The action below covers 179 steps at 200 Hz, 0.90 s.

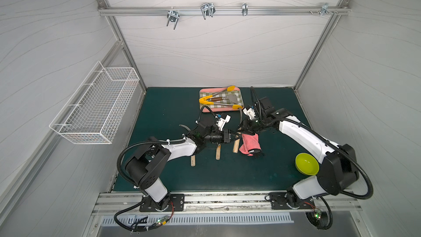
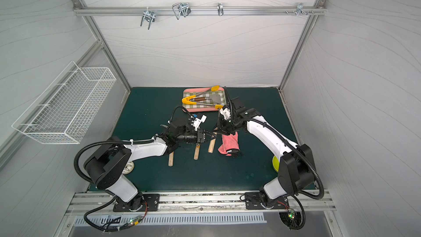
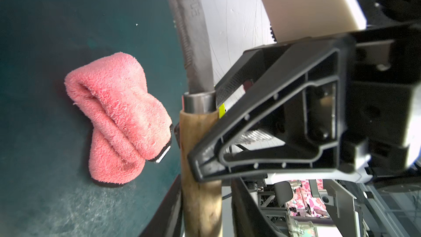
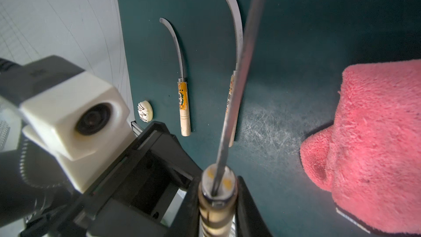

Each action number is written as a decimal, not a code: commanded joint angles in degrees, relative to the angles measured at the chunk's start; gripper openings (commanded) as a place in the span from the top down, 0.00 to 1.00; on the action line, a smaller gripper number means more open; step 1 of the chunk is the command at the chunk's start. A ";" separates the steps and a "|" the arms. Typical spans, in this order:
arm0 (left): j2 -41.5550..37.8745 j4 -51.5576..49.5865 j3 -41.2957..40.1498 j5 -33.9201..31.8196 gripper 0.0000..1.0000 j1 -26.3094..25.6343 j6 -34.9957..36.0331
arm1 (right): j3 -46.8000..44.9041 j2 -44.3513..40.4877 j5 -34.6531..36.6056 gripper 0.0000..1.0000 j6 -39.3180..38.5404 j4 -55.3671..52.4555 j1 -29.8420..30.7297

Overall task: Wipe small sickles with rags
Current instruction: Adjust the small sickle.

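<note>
nearest the right wrist lens, the pale handle of the held sickle (image 4: 216, 206) is seen clamped between the jaws of the right gripper (image 4: 217, 178); its thin grey blade runs away from the lens. in both top views this sickle is found near the middle of the green mat (image 1: 170, 121), between the two arms, blade end towards the tray. the left gripper (image 1: 235, 136) is placed at the same handle, just beside the right one; whether its jaws press on the wood or stand off it cannot be told. the rag (image 1: 249, 143), pink and fuzzy with a dark edge, is noted crumpled on the mat just beside the held sickle, on the right arm's side, not gripped. the second sickle (image 1: 218, 153) and the third sickle (image 1: 193, 161) are laid flat on the mat on the left arm's side, roughly parallel and apart, partly covered by the left arm; orange label bands are recorded on both handles in the right wrist view. farther out, a pink-rimmed checked tray (image 1: 206, 110) is seen at the back of the mat with yellow-tipped tongs (image 1: 205, 100) and a small spatula (image 1: 232, 98) in it. a green bowl (image 1: 307, 164) is noted by the right arm, and a white wire basket (image 1: 98, 110) on the left wall.
</note>
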 commanded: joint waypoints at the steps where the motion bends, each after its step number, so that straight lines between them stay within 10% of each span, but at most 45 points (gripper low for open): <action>1: -2.59 -1.90 2.88 -1.21 0.62 -1.60 3.96 | 1.71 -1.63 4.64 0.94 4.67 2.49 0.69; 179: -1.61 -5.91 6.37 -5.62 0.68 -3.68 6.55 | 2.57 -1.48 3.78 0.93 10.97 5.28 2.19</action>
